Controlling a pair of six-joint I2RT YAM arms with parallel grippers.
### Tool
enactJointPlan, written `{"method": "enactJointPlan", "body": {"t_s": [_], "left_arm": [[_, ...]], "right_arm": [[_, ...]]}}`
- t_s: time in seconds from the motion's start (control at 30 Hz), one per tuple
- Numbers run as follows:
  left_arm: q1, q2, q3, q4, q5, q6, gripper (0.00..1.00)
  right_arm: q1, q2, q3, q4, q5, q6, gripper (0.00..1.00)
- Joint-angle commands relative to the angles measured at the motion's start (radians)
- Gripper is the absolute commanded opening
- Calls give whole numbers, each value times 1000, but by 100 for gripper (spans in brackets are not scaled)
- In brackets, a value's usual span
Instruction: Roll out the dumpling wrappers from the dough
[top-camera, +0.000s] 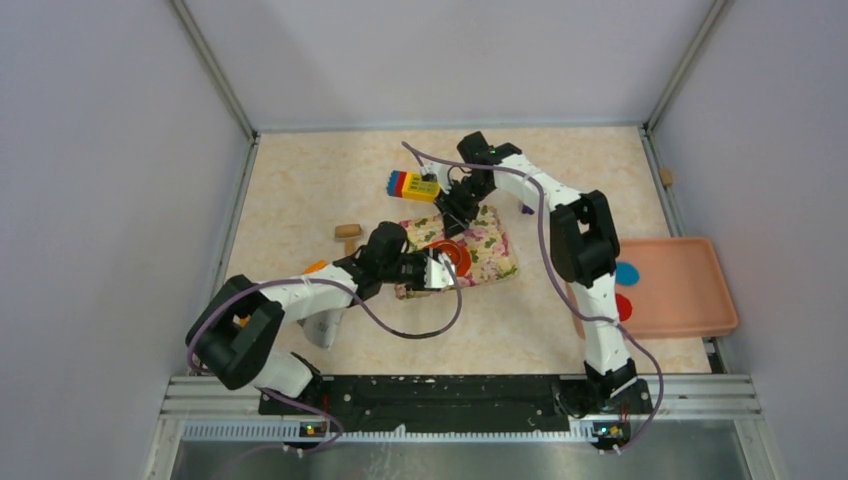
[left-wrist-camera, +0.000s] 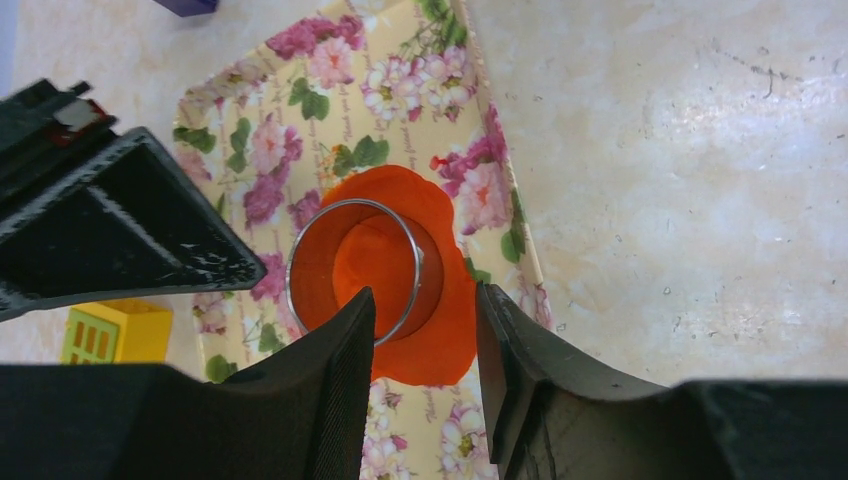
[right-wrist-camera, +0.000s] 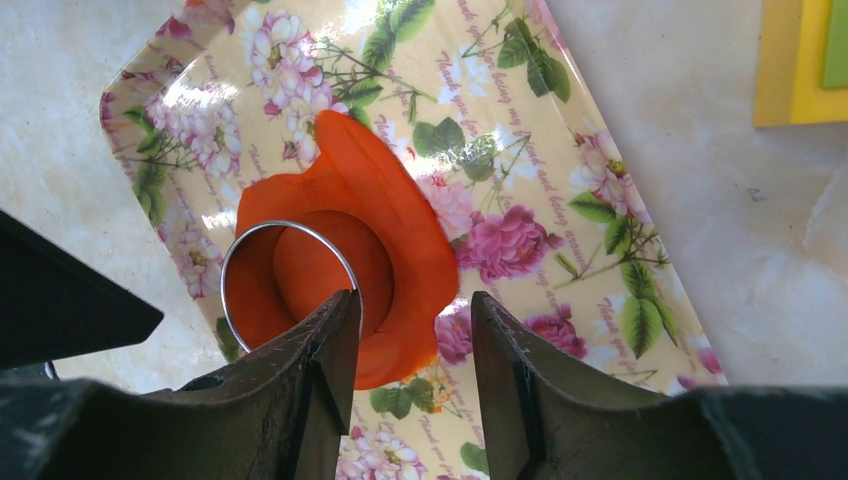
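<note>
Shows dough (left-wrist-camera: 400, 190) pressed flat on tray (left-wrist-camera: 250, 130) mid-table, with ring (left-wrist-camera: 415, 270) standing on it. Places left gripper (left-wrist-camera: 420, 300) at ring's near-left side, released, ring's wall showing unpinched between fingers (left-wrist-camera: 330, 380). Places right gripper (right-wrist-camera: 412, 300) at the far side, likewise released, one finger by ring's rim, grasping nothing. Sets both close over tray, tips near each other.

Bright, even overhead light is filling every view. Glare is glinting off the floral tray (right-wrist-camera: 190, 95) and the pale table (left-wrist-camera: 700, 150), while shadows are falling soft and faint.
</note>
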Motion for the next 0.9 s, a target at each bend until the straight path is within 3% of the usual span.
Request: {"method": "enactJointPlan", "body": {"t_s": [0.0, 0.47, 0.87], "left_arm": [[-11, 53, 39, 31, 44, 54, 45], [-30, 145, 87, 28, 8, 52, 44], [-29, 205, 113, 28, -52, 44, 33]], "right_arm": [[10, -12, 3, 7, -15, -50, 45], [29, 33, 27, -49, -12, -122, 45], [44, 59, 41, -86, -11, -166, 41]]}}
